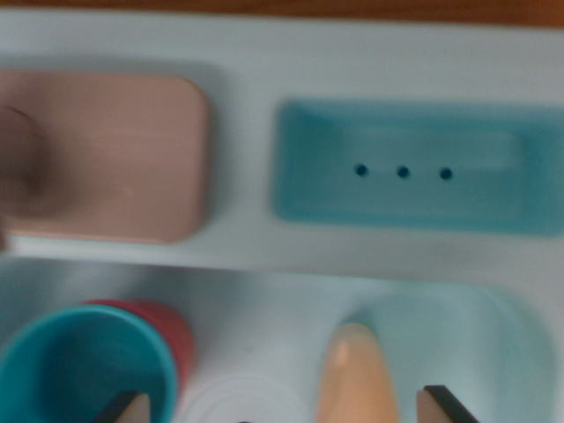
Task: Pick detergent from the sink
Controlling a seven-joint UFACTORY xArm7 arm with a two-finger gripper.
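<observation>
A blurred, pale orange detergent bottle (355, 379) is seen from above at the bottom edge of the wrist view. Its rounded, tapering top is pointed upward in the picture, inside the white sink (264, 308) basin.

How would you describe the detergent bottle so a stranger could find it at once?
Start at the teal soap tray with three holes on the white sink ledge. Look below it into the basin: the pale orange, tapering detergent bottle rises there, between the end effector fingertips. Unlike the teal cup, it is narrow and closed.
</observation>
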